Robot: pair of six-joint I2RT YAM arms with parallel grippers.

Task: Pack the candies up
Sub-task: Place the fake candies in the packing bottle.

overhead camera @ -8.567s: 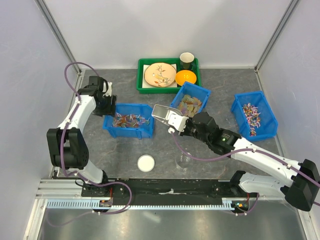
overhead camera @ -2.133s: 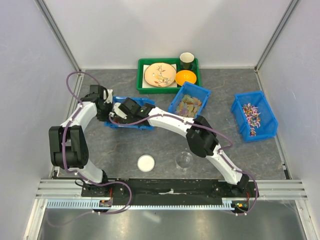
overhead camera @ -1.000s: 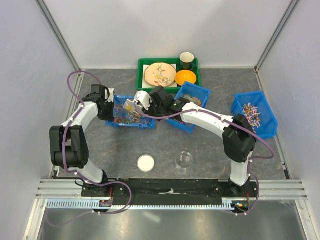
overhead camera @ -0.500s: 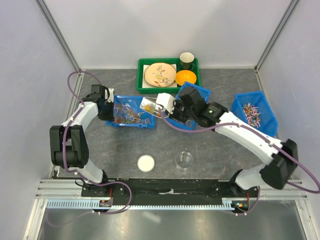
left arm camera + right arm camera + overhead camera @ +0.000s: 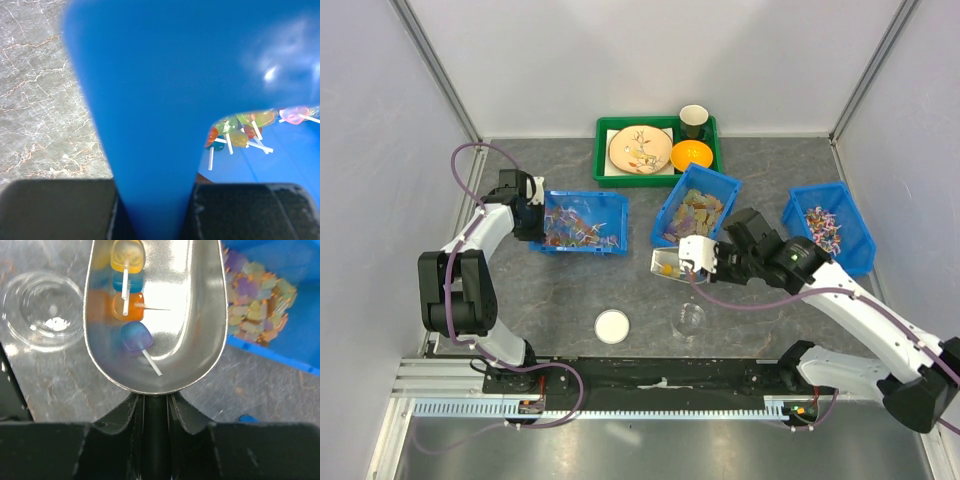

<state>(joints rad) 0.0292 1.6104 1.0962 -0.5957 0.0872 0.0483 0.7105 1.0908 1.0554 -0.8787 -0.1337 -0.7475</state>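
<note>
Candies (image 5: 131, 300) lie in a metal scoop (image 5: 155, 347), four of them, yellow, blue, orange and purple; its handle is clamped in the right gripper (image 5: 152, 415), above a clear cup (image 5: 42, 310). More fill the blue bin (image 5: 582, 222). Its wall blocks most of the left wrist view, gripped by the left gripper (image 5: 525, 205)

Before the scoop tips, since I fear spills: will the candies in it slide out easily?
Probably. The candies lie loose on the scoop's smooth, shiny metal, so they should slide readily. Their thin sticks may snag each other, so they might drop together toward the clear cup.
</note>
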